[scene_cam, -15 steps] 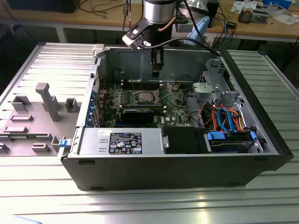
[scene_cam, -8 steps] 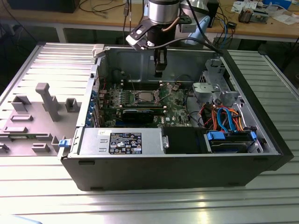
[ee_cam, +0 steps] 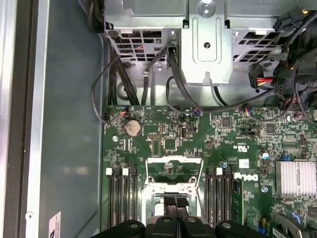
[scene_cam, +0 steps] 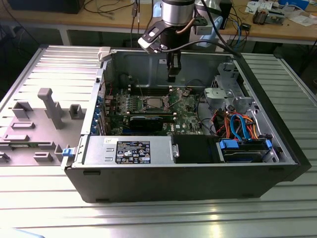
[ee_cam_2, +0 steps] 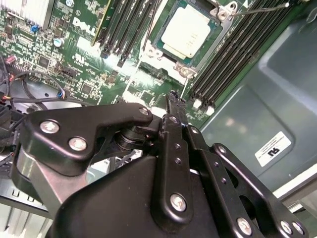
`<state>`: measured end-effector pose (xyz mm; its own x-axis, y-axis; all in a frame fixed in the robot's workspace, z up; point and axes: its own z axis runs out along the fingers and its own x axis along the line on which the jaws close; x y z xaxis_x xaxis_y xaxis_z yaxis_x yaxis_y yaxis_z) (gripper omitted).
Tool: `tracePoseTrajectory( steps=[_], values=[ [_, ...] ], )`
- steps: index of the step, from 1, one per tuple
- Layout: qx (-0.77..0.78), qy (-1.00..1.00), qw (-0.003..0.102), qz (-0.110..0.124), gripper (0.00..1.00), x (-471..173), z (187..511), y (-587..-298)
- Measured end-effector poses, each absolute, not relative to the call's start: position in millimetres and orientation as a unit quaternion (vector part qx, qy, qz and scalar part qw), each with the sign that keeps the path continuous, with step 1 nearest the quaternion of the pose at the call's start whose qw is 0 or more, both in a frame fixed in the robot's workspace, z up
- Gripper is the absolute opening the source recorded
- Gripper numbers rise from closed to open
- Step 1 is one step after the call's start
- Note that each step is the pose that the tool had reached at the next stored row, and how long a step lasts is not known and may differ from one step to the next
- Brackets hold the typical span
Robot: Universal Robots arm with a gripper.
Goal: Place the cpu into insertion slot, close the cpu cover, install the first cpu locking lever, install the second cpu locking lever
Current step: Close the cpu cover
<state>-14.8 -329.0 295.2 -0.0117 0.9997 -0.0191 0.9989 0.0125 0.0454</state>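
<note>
While its fingers are pressed together on nothing, the gripper (scene_cam: 172, 76) hangs inside the open computer case (scene_cam: 178, 183), low over the green motherboard (scene_cam: 190, 106). Near its tip, toward the exterior view's left, the chip (ee_cam_2: 188, 32) lies flat in the socket (ee_cam_2: 157, 51), with a metal frame (ee_cam_2: 218, 14) around its silver top.

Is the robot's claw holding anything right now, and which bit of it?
Nothing, it seems. The gripper is shut with nothing showing between its fingertips, and it hangs near the chip without touching it.
</note>
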Motion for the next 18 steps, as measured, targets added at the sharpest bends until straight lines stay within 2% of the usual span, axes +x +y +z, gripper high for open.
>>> tracePoseTrajectory(
  steps=[18],
  values=[
    [0.703, 0.711, 0.023, 0.009, 0.11, 4, 295, -329]
  ],
)
